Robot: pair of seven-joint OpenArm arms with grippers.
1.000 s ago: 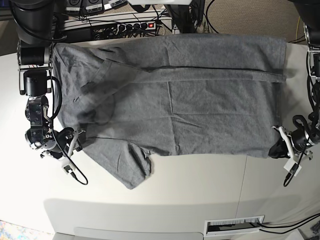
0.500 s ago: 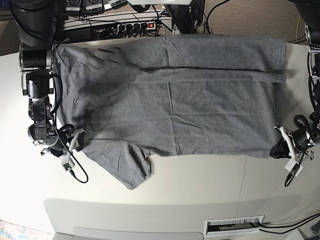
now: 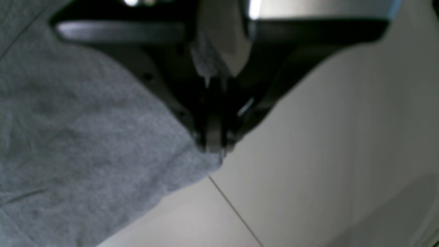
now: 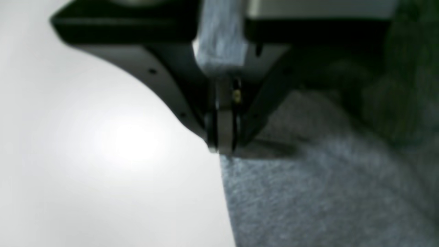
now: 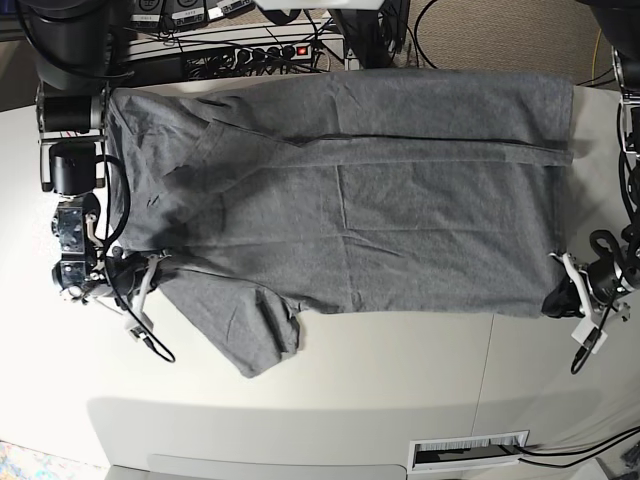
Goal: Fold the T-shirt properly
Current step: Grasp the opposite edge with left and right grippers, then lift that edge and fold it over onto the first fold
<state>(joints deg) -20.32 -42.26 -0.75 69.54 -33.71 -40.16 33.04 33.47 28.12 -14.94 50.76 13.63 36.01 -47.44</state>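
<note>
- Table (image 5: 400, 390): pale top, carrying everything. A seam line runs across its near right part.
- T-shirt (image 5: 380, 200): grey, spread flat over the far half of the table, lengthwise left to right in the base view. Hem at the right edge, shoulders and collar toward the left edge. The far strip is already folded in along a long straight crease. One sleeve (image 5: 255, 335) sticks out toward the near edge at the left.
- Left gripper (image 5: 562, 285): at the shirt's near hem corner, by the table's right edge. Wrist view shows the jaws pressed together on a tip of grey cloth (image 3: 192, 161). Same pinch as a second ago, no shift.
- Right gripper (image 5: 140, 272): at the shirt's near shoulder edge, by the table's left edge. A second ago it stood spread just off the cloth; now the jaws are pressed together, and the wrist view shows the cloth edge (image 4: 308, 199) running up to the closed tips. The pinch looks to catch that edge, though blur hides how much.
- Reading: both near corners now appear held, one per arm. That likely sets up lifting the near long edge and carrying it over toward the far crease.
- Risk: a thin bite on the right side could slip once the cloth takes tension.
</note>
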